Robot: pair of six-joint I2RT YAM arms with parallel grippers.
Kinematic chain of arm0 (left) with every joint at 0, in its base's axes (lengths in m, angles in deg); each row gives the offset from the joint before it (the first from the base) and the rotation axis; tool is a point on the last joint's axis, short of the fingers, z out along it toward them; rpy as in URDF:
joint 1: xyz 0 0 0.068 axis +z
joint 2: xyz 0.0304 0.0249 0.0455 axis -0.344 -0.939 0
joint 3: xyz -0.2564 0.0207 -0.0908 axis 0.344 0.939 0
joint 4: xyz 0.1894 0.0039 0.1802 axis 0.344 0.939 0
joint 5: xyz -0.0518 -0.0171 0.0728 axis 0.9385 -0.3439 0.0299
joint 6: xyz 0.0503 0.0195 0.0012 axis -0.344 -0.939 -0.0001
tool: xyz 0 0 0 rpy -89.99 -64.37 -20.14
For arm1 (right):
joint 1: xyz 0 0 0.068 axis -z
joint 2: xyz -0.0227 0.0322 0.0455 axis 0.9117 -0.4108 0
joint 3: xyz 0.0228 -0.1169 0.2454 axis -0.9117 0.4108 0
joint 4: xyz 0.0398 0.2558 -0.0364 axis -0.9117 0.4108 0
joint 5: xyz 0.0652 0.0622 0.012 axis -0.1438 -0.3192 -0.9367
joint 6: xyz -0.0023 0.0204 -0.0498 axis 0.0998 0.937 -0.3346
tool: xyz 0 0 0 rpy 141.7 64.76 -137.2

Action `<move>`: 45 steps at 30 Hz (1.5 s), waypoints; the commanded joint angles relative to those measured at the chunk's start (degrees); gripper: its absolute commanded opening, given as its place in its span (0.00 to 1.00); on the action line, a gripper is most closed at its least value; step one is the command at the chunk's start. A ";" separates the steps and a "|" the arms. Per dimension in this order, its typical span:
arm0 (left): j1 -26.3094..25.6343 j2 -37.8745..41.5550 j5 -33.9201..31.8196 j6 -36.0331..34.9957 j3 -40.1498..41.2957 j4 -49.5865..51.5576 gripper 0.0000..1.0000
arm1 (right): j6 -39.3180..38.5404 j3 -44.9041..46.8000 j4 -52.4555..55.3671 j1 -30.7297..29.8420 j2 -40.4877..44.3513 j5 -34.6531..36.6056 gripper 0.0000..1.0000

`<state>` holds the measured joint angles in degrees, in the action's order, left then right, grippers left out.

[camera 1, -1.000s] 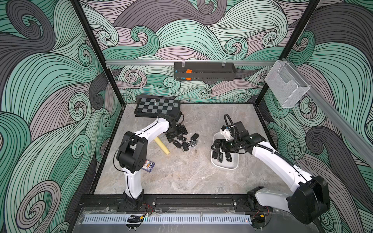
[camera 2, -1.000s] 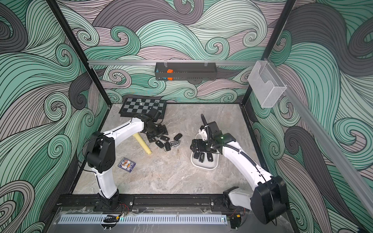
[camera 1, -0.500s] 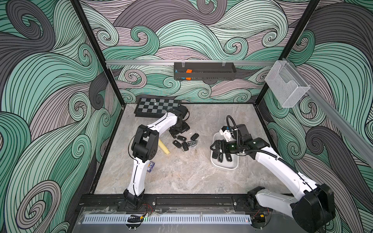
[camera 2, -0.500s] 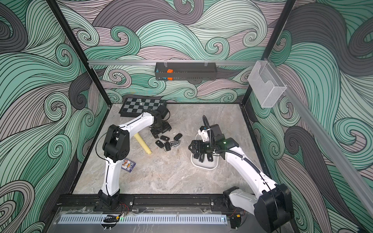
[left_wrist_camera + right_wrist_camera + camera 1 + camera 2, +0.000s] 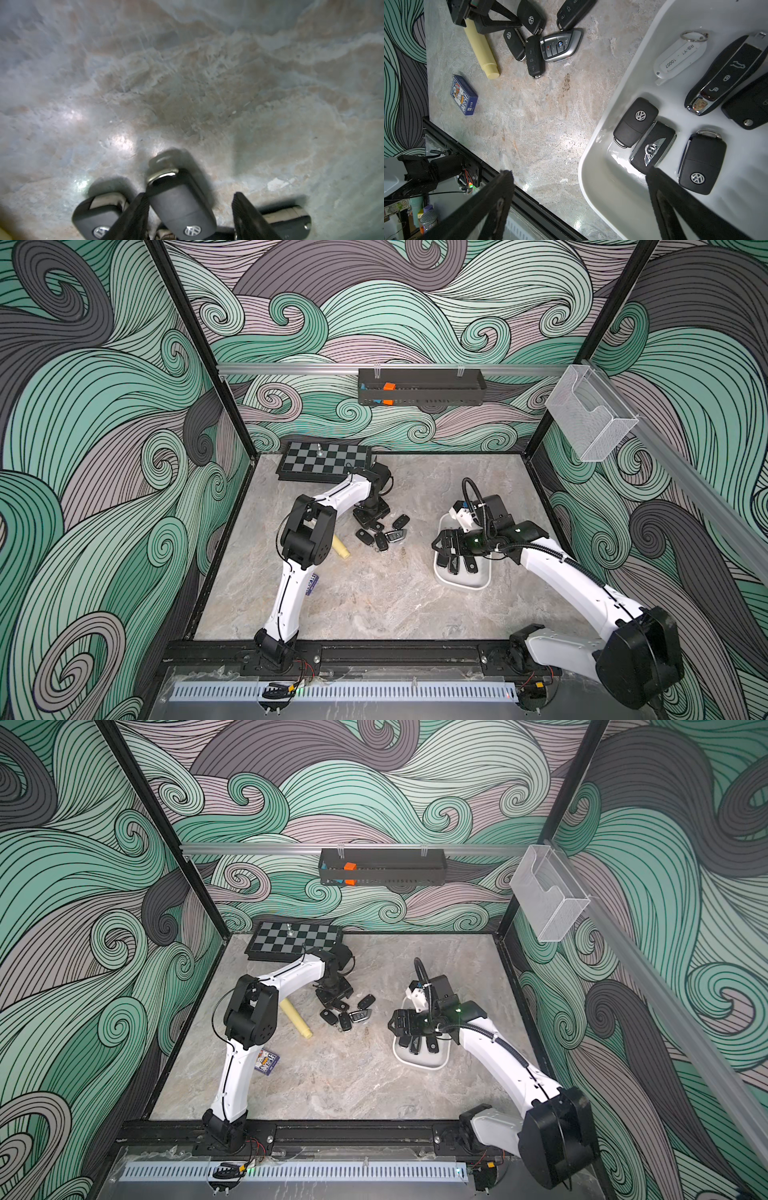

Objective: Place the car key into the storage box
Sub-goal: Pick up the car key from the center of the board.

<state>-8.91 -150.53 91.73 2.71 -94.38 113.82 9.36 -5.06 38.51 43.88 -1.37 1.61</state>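
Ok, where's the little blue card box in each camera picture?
Top view: the blue card box peeks out beside the left arm, by its white link.
Top view: same spot, more exposed.
Left wrist: not in it.
Right wrist: lying flat, in full view.
Shared landmark: the yellow tube close by, in all three.

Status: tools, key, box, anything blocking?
Left tool open, straddling a car key on the table, not clamped. Right tool open above storage box edge. Neighbour keys crowd the pick.
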 commanded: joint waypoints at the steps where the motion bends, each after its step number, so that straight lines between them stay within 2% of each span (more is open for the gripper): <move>1: -0.76 -1.84 1.21 2.02 -1.95 1.22 0.63 | -0.95 -1.69 -0.65 0.33 -0.24 0.85 0.99; 9: -1.46 -3.16 1.36 1.18 -1.69 2.19 0.54 | -0.70 -1.59 -0.60 0.50 -0.56 2.38 0.99; 12: -1.71 -3.45 0.90 0.35 -1.25 3.25 0.46 | -0.57 -1.44 -0.65 0.59 -0.66 3.07 0.99; 23: -1.81 -2.86 -0.84 -2.01 0.06 3.65 0.26 | -0.07 -1.47 -0.19 1.26 0.77 4.14 0.99; 34: -1.95 2.92 -4.30 -9.46 -3.78 2.39 0.23 | -0.83 -2.00 4.22 5.09 4.08 4.70 0.99; 40: -2.40 8.02 0.79 -12.22 -2.20 -1.83 0.20 | -0.83 -1.71 7.58 9.31 5.58 5.85 0.99; 45: -4.20 11.98 5.88 -13.13 1.03 -6.65 0.20 | 0.22 -0.85 10.83 13.47 4.29 10.61 0.99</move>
<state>-11.45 -141.88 93.52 -8.44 -94.29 110.28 9.03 -5.45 45.90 55.42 3.40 8.71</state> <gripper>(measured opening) 0.352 0.991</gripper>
